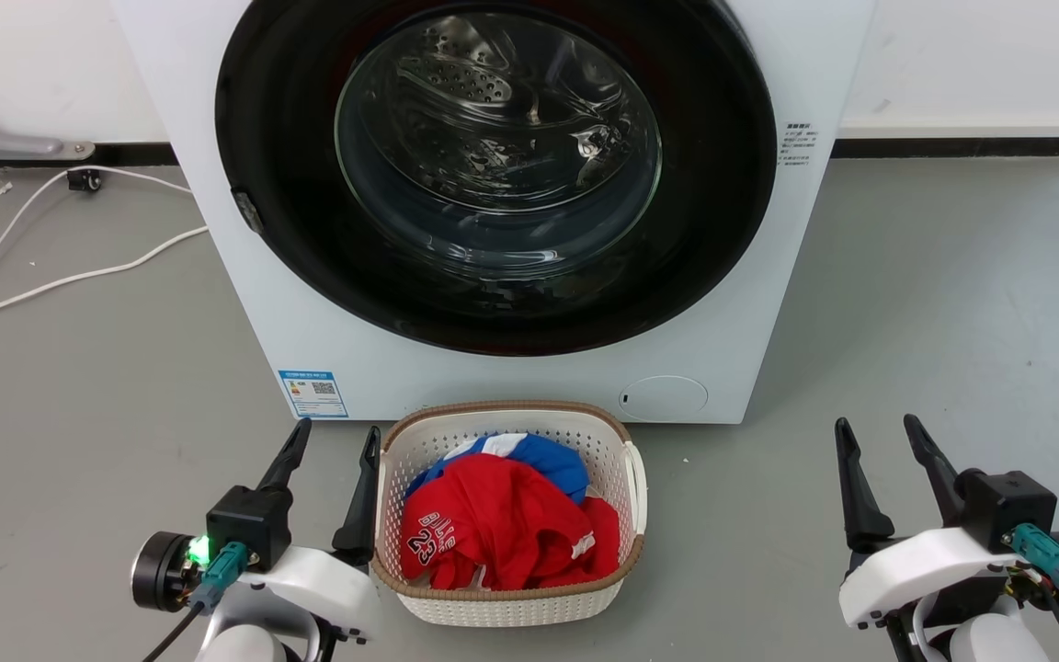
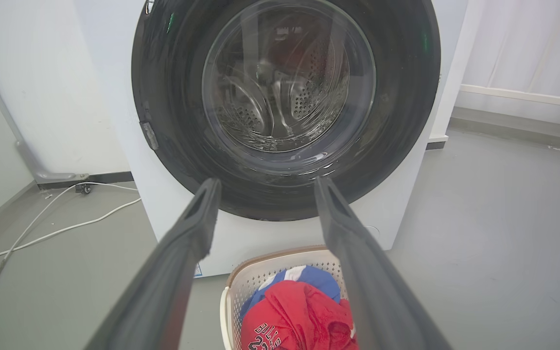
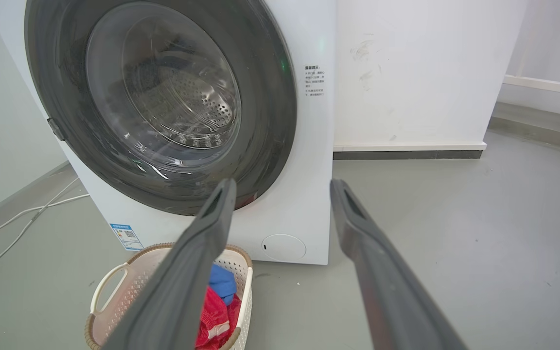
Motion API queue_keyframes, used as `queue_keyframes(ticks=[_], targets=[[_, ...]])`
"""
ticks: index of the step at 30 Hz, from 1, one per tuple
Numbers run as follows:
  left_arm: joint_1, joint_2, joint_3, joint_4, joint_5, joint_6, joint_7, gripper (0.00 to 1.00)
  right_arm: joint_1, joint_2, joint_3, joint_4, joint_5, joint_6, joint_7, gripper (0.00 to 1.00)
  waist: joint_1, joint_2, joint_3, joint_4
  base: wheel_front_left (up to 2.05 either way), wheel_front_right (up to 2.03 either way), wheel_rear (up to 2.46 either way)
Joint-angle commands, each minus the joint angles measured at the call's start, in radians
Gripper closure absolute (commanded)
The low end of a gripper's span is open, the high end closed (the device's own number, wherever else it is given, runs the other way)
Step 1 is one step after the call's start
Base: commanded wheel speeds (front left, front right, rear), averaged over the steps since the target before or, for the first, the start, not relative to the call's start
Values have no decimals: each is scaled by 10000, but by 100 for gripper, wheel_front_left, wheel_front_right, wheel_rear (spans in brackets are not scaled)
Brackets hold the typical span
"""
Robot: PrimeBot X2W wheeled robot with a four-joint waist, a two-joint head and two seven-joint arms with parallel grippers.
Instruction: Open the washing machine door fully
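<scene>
White perforated laundry basket (image 1: pixel 511 607) w/ brown rim sits on grey floor (image 1: pixel 952 322), just beside left end effector (image 1: pixel 335 432) on its inner side, well apart from right end effector (image 1: pixel 877 425). Inside: red jersey (image 1: pixel 493 524) marked "23", lying over a blue-and-white garment (image 1: pixel 548 460). Two white cables (image 1: pixel 79 276) trail across floor ahead & outboard of left end effector, near white wall (image 1: pixel 33 64).

The grey floor (image 1: pixel 952 303) is bearing the white washing machine (image 1: pixel 493 377), a cream laundry basket (image 1: pixel 511 607) is sitting just before it, and white cables (image 1: pixel 79 276) are trailing leftward.
</scene>
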State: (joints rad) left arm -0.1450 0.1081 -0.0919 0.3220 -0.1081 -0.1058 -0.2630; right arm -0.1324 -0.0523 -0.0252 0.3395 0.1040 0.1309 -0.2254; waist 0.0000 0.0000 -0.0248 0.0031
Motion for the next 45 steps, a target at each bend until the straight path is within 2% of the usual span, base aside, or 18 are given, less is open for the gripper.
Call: queue_keyframes(ticks=[1, 5, 6, 7, 8, 11, 13, 21, 24, 26, 33, 40, 45], targets=[[-75, -64, 81, 32, 26, -48, -26, 0, -92, 33, -18, -62, -16, -3, -23, 0, 0, 0, 17, 4, 0, 0, 0], [-83, -80, 126, 41, 30, -69, -26, 0, -83, 33, -16, -78, -15, -3, 29, 0, 0, 0, 28, 2, 0, 0, 0], [-83, -86, 139, 46, 39, -73, -26, 0, -79, 33, -13, -62, 67, -3, 63, 5, 0, 0, 30, 0, 0, 0, 0], [-83, -92, 151, 46, 42, -81, -26, 0, -79, 33, 3, -63, 99, -3, 96, 92, 0, 0, 32, -1, 0, 0, 0], [-78, -99, 166, 48, 43, -85, -26, 0, -76, 33, 20, -57, 138, -3, 135, 100, 0, 0, 32, -3, 0, 0, 0], [-67, -119, 203, 52, 57, -86, -26, 0, -51, 33, 49, -41, 388, -3, 219, 100, 0, 0, 28, -9, 0, 0, 0], [-66, -129, 229, 57, 66, -98, -26, 0, -44, 33, 12, 11, 1183, -3, 344, 100, 0, 0, 28, -9, 0, 0, 0], [-103, -179, 339, -11, 53, -146, -26, 0, -356, 21, 22, 94, 9192, -1, 1370, 100, 0, 0, 73, 16, 0, 0, 0], [-114, -187, 375, -48, 22, -151, -26, 0, -556, 21, -242, 172, 11304, -1, 1711, 100, 0, 0, 122, 20, 0, 0, 0], [-131, -208, 370, -83, 24, -161, -26, 0, -728, 22, -505, 230, 12320, -1, 1884, 100, 0, 0, 173, 34, 0, 0, 0], [-448, -256, 314, -372, 13, -200, -26, 0, -1886, -205, -1689, 437, 14028, -1, 2594, 100, 0, 0, 855, 149, 0, 0, 0], [-1146, -237, 221, -984, -76, -219, -26, 0, -4424, -1497, -2206, 1967, 14728, -1, 3707, 100, 0, 0, 2132, 293, 0, 0, 0], [-1598, -234, 132, -1402, -97, -235, -26, 0, -6534, -2491, -1805, 3484, 14534, -1, 4582, 100, 0, 0, 2955, 492, 0, 0, 0]])
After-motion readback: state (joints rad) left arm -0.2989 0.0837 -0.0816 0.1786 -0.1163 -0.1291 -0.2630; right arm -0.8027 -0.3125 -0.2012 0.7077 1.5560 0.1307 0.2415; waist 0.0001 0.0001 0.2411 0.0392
